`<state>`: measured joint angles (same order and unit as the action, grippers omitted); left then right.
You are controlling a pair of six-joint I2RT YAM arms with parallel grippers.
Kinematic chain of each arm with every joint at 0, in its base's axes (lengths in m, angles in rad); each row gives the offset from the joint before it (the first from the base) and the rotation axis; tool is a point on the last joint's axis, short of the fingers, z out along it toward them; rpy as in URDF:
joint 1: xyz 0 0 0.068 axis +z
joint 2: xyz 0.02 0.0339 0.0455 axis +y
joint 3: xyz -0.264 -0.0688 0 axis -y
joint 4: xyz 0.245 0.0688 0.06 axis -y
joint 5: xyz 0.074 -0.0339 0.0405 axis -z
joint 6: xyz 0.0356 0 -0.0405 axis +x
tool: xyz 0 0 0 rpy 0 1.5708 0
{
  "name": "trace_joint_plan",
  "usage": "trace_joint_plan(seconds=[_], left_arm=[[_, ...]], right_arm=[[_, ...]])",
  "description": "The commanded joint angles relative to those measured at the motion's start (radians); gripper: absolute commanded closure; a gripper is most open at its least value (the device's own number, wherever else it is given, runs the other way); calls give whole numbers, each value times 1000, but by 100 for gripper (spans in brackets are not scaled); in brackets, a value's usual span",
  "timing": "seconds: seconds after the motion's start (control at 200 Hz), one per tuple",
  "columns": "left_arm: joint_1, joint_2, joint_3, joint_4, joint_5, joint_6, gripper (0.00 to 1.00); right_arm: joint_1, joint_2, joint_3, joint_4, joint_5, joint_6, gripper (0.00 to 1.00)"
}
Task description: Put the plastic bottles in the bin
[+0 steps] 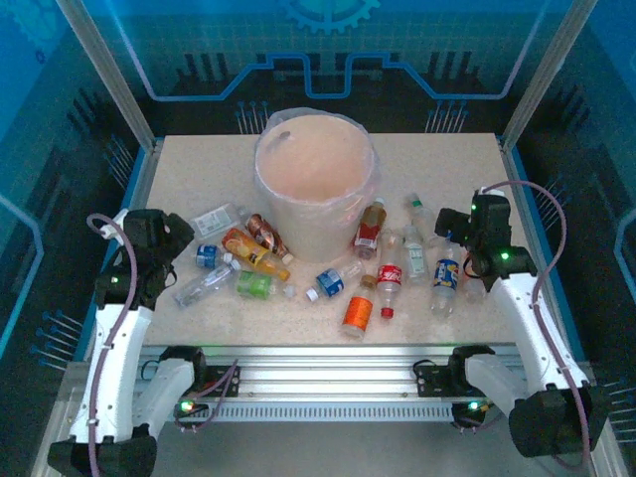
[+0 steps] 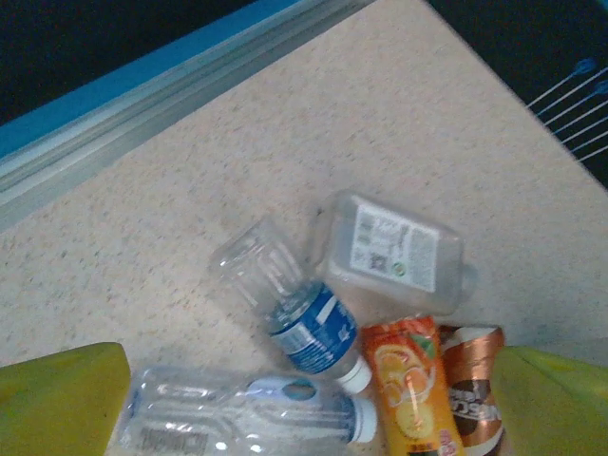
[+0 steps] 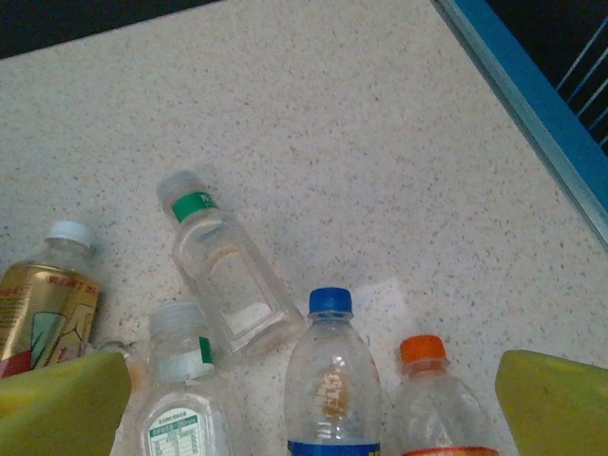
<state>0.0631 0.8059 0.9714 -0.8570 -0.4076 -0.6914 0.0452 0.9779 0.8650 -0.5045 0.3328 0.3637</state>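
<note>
Yellow left fingers (image 2: 57,404) frame the bottom corners of the left wrist view, spread wide with nothing between them. They hover over the plastic bottles (image 1: 209,256) that lie to the left of the bin (image 1: 308,237). Below them a blue-label bottle (image 2: 309,331) lies on its side, with a flat clear bottle (image 2: 394,249) just beyond it. A long clear bottle (image 2: 242,413) lies nearer, and an orange-label bottle (image 2: 413,389) touches a brown-label bottle (image 2: 472,380).

The right fingers (image 3: 556,399) are also wide apart and grip nothing, over the bottles to the right of the bin. Here lie a green-banded clear bottle (image 3: 223,271), a blue-capped bottle (image 3: 332,375), an orange-capped bottle (image 3: 425,380), a gold-label bottle (image 3: 43,304) and a white-capped bottle (image 3: 180,404).

From above, the bin stands upright toward the far side of the desk (image 1: 199,164), white-walled, lined with a clear bag and pale peach inside. The bottles lie on the desk in an arc around its near side. A red-label bottle (image 1: 370,231) rests close against the bin's right wall. A green bottle (image 1: 260,286) lies in front of the bin, a little to the left. An orange bottle (image 1: 358,311) lies furthest out in front.
</note>
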Motion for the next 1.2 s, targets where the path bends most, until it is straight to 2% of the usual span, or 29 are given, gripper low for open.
trace_joint_plan(seconds=[0.0, 0.245, 0.545, 1.196], left_arm=[[43, 27, 32, -70, 81, -35, 1], [164, 83, -4, -62, 278, -84, 1], [321, 150, -159, 133, 496, -162, 1], [396, 501, -179, 397, 526, -207, 1]], right_arm=[[6, 22, 52, -48, -6, 29, 0], [13, 44, 52, -54, -22, 30, 0], [15, 53, 45, -51, -36, 28, 0], [25, 67, 57, -63, -45, 59, 0]])
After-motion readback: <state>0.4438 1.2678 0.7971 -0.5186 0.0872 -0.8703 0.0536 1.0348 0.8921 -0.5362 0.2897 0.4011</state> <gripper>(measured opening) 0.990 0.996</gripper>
